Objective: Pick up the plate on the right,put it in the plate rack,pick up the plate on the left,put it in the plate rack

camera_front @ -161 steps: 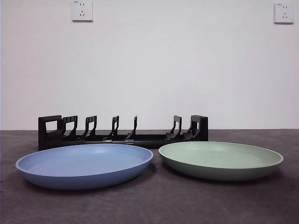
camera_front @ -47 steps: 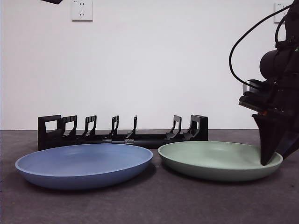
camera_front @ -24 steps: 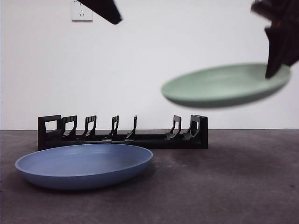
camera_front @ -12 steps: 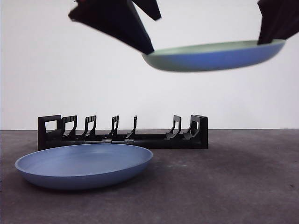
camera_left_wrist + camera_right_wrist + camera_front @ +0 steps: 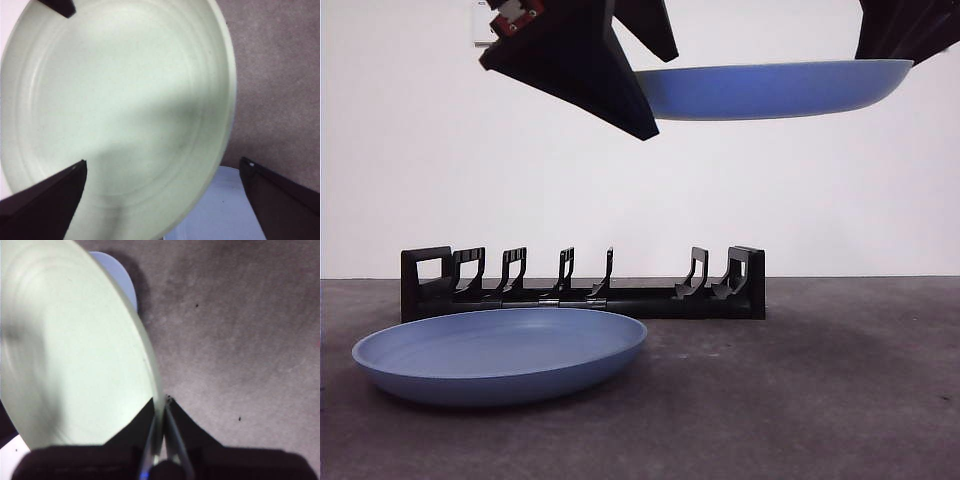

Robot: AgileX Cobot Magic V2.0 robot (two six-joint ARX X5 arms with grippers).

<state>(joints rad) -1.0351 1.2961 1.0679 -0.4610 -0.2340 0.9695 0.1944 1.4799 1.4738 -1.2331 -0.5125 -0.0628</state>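
Note:
The right plate (image 5: 770, 90) hangs level, high above the table; its underside looks blue here, while its inside is pale green in the left wrist view (image 5: 125, 100) and the right wrist view (image 5: 65, 350). My right gripper (image 5: 908, 55) (image 5: 162, 406) is shut on its right rim. My left gripper (image 5: 660, 95) (image 5: 162, 162) is open, its jaws wide apart on either side of the plate's left edge. The blue left plate (image 5: 500, 355) (image 5: 220, 210) (image 5: 122, 282) lies on the table. Behind it stands the black plate rack (image 5: 585, 285) with nothing in its slots.
The dark table (image 5: 800, 400) runs to a white wall (image 5: 770, 200) close behind the rack. The right gripper's tip (image 5: 57, 5) shows at the far rim of the plate in the left wrist view.
The held plate has risen a little and levelled out. The left gripper has come in, so its jaws now bracket the plate's left edge. The blue plate and rack have not moved.

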